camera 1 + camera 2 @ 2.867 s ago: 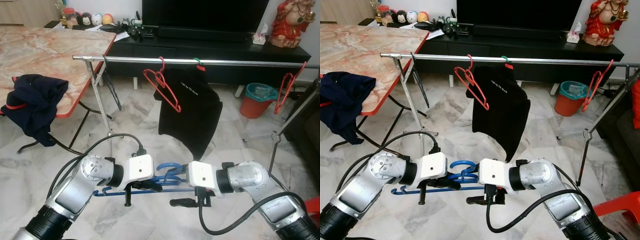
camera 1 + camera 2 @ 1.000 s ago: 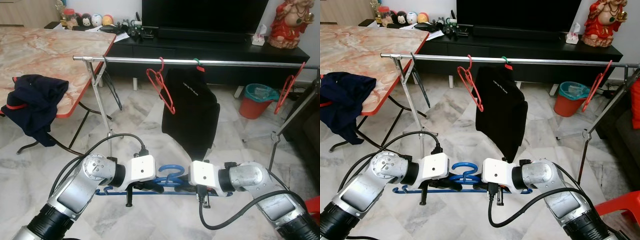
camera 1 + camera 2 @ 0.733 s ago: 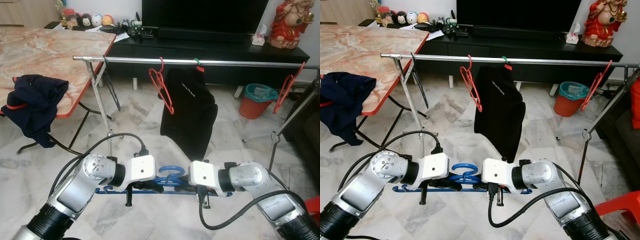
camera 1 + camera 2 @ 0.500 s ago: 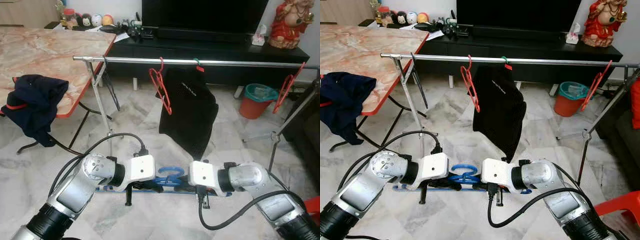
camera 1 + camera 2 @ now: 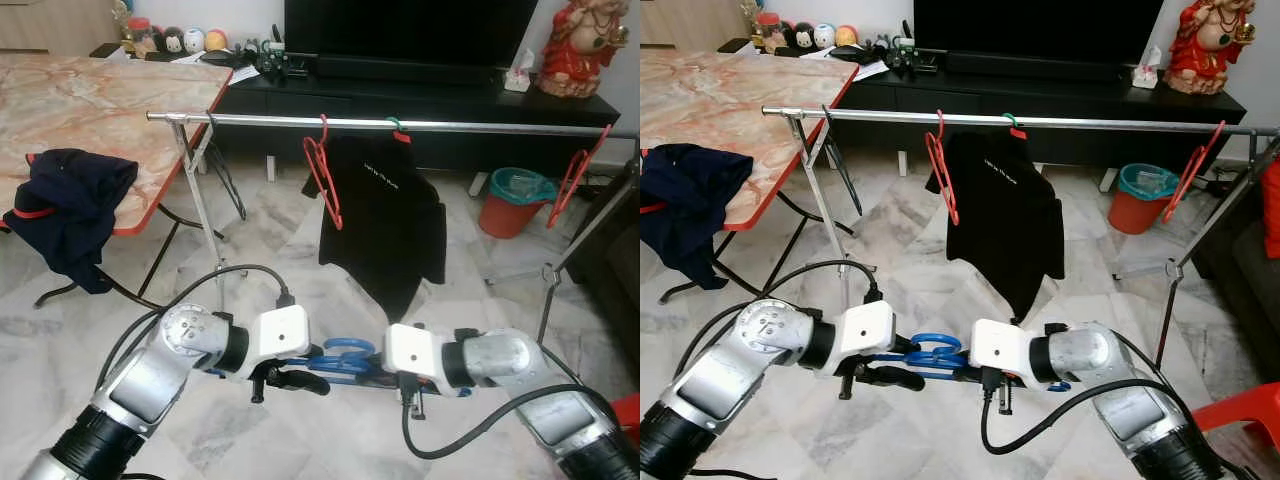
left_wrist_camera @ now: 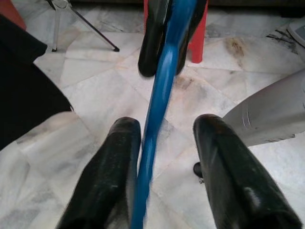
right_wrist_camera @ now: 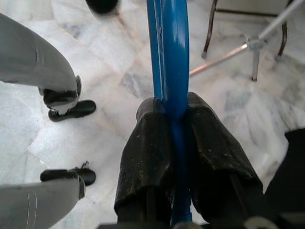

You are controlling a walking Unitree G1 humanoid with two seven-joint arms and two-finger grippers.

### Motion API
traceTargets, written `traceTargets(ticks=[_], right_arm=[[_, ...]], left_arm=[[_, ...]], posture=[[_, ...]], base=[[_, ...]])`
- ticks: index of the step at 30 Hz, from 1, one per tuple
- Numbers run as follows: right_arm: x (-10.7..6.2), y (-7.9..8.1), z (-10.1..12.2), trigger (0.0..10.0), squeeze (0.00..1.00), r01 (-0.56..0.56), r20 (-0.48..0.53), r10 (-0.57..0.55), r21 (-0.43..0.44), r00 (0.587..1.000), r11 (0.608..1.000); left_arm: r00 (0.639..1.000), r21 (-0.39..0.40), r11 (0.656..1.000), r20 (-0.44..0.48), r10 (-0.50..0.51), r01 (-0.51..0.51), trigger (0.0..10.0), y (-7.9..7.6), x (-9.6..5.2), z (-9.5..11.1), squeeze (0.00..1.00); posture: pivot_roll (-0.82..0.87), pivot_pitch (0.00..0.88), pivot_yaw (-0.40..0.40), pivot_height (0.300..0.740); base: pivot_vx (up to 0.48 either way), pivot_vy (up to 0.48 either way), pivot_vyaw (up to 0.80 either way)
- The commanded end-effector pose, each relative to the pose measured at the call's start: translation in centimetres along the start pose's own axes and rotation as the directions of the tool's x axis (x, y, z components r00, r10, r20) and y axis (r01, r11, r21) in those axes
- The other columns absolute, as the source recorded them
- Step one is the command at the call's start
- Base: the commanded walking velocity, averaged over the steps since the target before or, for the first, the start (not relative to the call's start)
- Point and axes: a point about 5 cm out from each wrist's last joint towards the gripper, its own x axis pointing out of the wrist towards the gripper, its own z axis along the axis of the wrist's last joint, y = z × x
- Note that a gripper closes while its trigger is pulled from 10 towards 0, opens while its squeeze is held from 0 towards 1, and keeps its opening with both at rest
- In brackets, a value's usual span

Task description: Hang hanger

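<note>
A blue hanger [image 5: 345,355] hangs level between my two grippers, low over the marble floor. My right gripper [image 7: 175,106] is shut on the blue hanger [image 7: 167,57]. My left gripper [image 6: 167,125] is open, and the blue hanger [image 6: 162,90] passes between its spread fingers [image 6: 116,157], close to one of them. Ahead stands a metal clothes rail [image 5: 450,126]. On it hang a red hanger [image 5: 322,180], a black T-shirt [image 5: 385,215] and a second red hanger [image 5: 570,175] at the far right.
A marble-topped table [image 5: 90,100] stands at the left with a dark blue garment [image 5: 70,210] draped over its edge. The rack's legs [image 5: 205,220] reach the floor ahead. A red bin [image 5: 515,200] and a TV console [image 5: 420,95] lie beyond the rail.
My right gripper has shut on the blue hanger, and my left gripper's fingers have since spread apart. The hanger sits about as high as before. The black T-shirt has swung on the rail.
</note>
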Motion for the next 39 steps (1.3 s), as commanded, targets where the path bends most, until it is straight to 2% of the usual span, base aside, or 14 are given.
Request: traceTargets(ticks=[1, 10, 15, 17, 19, 21, 22, 26, 29, 30, 33, 35, 36, 39], right_arm=[[-0.9, -0.4, -0.6, 0.0, 0.0, 0.035, -0.012, -0.035, 0.024, 0.999, 0.999], [-2.0, -0.2, -3.2, 0.0, 0.0, 0.121, -0.08, -0.112, 0.128, 0.991, 0.984], [-1.9, -0.6, -5.6, 0.0, 0.0, 0.268, -0.177, -0.232, 0.219, 0.956, 0.938], [-1.9, -1.8, -7.9, 0.0, 0.0, 0.475, -0.308, -0.389, 0.291, 0.868, 0.83], [-1.8, -1.9, -8.8, 0.0, 0.0, 0.543, -0.357, -0.432, 0.319, 0.828, 0.777], [-1.7, -1.9, -9.2, 0.0, 0.0, 0.565, -0.373, -0.445, 0.33, 0.814, 0.756], [-1.3, -1.7, -10.3, 10.0, 0.0, 0.646, -0.416, -0.499, 0.405, 0.76, 0.647], [-0.5, -1.1, -11.8, 10.0, 0.0, 0.728, -0.473, -0.554, 0.477, 0.685, 0.493], [0.5, 0.2, -13.5, 10.0, 0.0, 0.802, -0.559, -0.597, 0.529, 0.575, 0.278], [0.9, 0.8, -14.0, 10.0, 0.0, 0.813, -0.591, -0.597, 0.549, 0.543, 0.195], [1.9, 3.0, -15.3, 10.0, 0.0, 0.812, -0.663, -0.55, 0.582, 0.508, 0.048], [2.2, 3.8, -15.7, 10.0, 0.0, 0.802, -0.68, -0.532, 0.597, 0.504, -0.002], [2.8, 4.7, -15.9, 10.0, 0.0, 0.796, -0.686, -0.511, 0.606, 0.517, -0.008], [3.4, 5.8, -16.1, 10.0, 0.0, 0.791, -0.69, -0.494, 0.611, 0.529, -0.008]], left_arm=[[1.0, 0.013, 1.0, 0.001, 0.008, -0.008, 10.0, 0.1, -0.6, 0.4, 1.0], [0.992, -0.053, 0.99, -0.015, 0.129, -0.129, 10.0, 1.2, -3.1, -0.9, 1.0], [0.947, -0.142, 0.939, 0.027, 0.32, -0.314, 10.0, 2.4, -5.5, -2.0, 1.0], [0.844, -0.199, 0.831, 0.037, 0.536, -0.519, 10.0, 4.1, -6.9, -3.2, 1.0], [0.791, -0.227, 0.771, 0.007, 0.612, -0.594, 10.0, 4.5, -7.3, -4.1, 0.36], [0.773, -0.24, 0.75, -0.005, 0.634, -0.617, 10.0, 4.6, -7.4, -4.5, 0.36], [0.714, -0.314, 0.669, -0.043, 0.699, -0.674, 10.0, 4.5, -7.2, -6.1, 0.0], [0.659, -0.385, 0.575, -0.131, 0.74, -0.722, 10.0, 3.6, -6.3, -8.8, 0.0], [0.568, -0.456, 0.405, -0.307, 0.764, -0.792, 10.0, 2.2, -5.2, -13.0, 0.0], [0.526, -0.484, 0.32, -0.38, 0.761, -0.814, 10.0, 1.5, -4.8, -14.6, 0.0], [0.485, -0.519, 0.176, -0.551, 0.679, -0.836, 10.0, -1.2, -3.3, -18.1, 0.0], [0.495, -0.527, 0.157, -0.596, 0.632, -0.835, 10.0, -2.5, -2.5, -19.0, 0.0], [0.505, -0.522, 0.153, -0.644, 0.574, -0.839, 10.0, -4.0, -1.5, -19.9, 0.0], [0.521, -0.548, 0.12, -0.671, 0.528, -0.828, 10.0, -5.5, -0.5, -20.5, 0.0]], posture=[[-0.08, 0.0, -0.069, 0.74], [-0.09, 0.0, -0.067, 0.74], [-0.09, 0.0, -0.067, 0.74], [-0.08, 0.0, -0.069, 0.74], [-0.08, 0.0, -0.069, 0.74], [-0.09, 0.0, -0.069, 0.74], [-0.09, 0.0, -0.07, 0.74], [-0.09, 0.0, -0.075, 0.74], [-0.09, 0.0, -0.076, 0.74], [-0.09, 0.0, -0.075, 0.74], [-0.09, 0.0, -0.068, 0.74], [-0.09, 0.0, -0.065, 0.74], [-0.1, 0.0, -0.06, 0.74], [-0.1, 0.0, -0.053, 0.74]], base=[[0.0, 0.0, 0.0], [0.0, 0.0, 0.0], [0.0, 0.0, 0.0], [0.0, 0.0, 0.0], [0.0, 0.0, 0.0], [0.0, 0.0, 0.0], [0.0, 0.0, 0.0], [0.0, 0.0, 0.0], [0.0, 0.0, 0.0], [0.0, 0.0, 0.0], [0.0, 0.0, 0.0], [0.0, 0.0, 0.0], [0.0, 0.0, 0.0], [0.0, 0.0, 0.0]])
